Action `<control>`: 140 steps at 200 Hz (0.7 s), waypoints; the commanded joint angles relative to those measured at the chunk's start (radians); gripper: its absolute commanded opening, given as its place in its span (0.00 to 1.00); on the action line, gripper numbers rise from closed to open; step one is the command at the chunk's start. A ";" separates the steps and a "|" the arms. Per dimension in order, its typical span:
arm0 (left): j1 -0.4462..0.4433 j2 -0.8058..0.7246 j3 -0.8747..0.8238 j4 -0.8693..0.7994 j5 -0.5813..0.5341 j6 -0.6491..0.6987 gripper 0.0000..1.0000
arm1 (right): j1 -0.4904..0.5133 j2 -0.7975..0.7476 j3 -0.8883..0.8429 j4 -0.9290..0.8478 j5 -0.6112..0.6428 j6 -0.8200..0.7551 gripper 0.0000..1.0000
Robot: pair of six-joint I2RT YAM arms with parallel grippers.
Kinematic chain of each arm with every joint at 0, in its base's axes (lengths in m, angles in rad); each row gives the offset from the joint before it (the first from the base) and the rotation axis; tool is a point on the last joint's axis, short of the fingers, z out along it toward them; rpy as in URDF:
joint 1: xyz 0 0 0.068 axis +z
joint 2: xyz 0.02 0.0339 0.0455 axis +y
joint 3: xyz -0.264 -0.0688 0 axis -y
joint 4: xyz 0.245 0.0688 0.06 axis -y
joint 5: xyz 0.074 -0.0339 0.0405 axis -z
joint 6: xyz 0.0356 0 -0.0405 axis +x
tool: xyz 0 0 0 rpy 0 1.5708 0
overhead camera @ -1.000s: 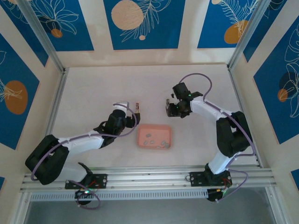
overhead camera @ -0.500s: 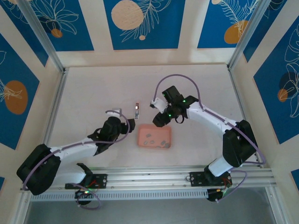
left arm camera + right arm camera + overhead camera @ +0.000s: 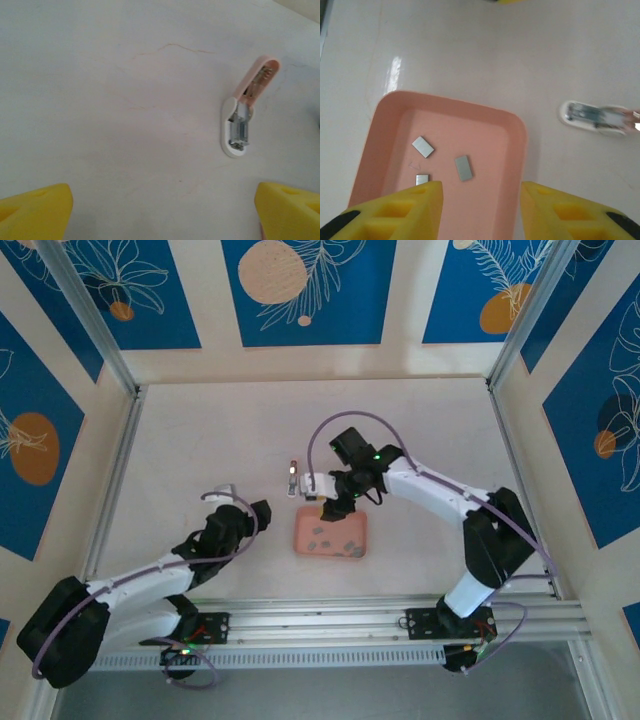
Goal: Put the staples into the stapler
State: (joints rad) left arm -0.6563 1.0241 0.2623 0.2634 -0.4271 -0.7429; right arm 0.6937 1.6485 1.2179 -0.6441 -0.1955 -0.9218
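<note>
In the right wrist view the staples (image 3: 463, 168) — 3 small grey strips — lie in the left half of the pink tray (image 3: 460, 107), at the frame's lower left. The right gripper (image 3: 480, 202) is over the tray, its yellow fingers (image 3: 415, 205) partly spread with nothing between them. The stapler (image 3: 595, 114) lies on the table (image 3: 485, 55) at the right edge, apart from the tray. In the left wrist view the left gripper (image 3: 162, 210) is spread wide and empty — fingers at the 2 bottom corners, the stapler opened out at upper right.
</note>
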 commanded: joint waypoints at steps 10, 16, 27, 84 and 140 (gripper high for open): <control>0.030 -0.015 -0.022 -0.040 -0.025 -0.009 0.94 | 0.036 0.115 0.087 -0.077 0.031 -0.175 0.43; 0.032 -0.014 -0.023 -0.039 -0.024 -0.005 0.94 | 0.042 0.135 0.100 -0.086 0.040 -0.184 0.43; 0.038 -0.014 -0.023 -0.038 -0.024 0.003 0.93 | 0.050 0.169 0.121 -0.099 0.062 -0.206 0.41; 0.065 -0.016 -0.028 -0.042 0.004 0.033 0.94 | 0.111 0.279 0.143 -0.080 0.150 -0.254 0.40; 0.089 -0.013 -0.028 -0.041 0.030 0.054 0.93 | 0.110 0.334 0.154 -0.086 0.208 -0.259 0.38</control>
State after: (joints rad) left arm -0.5858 1.0218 0.2447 0.2382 -0.4168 -0.7185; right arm 0.8131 1.9594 1.3415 -0.7010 -0.0097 -1.1561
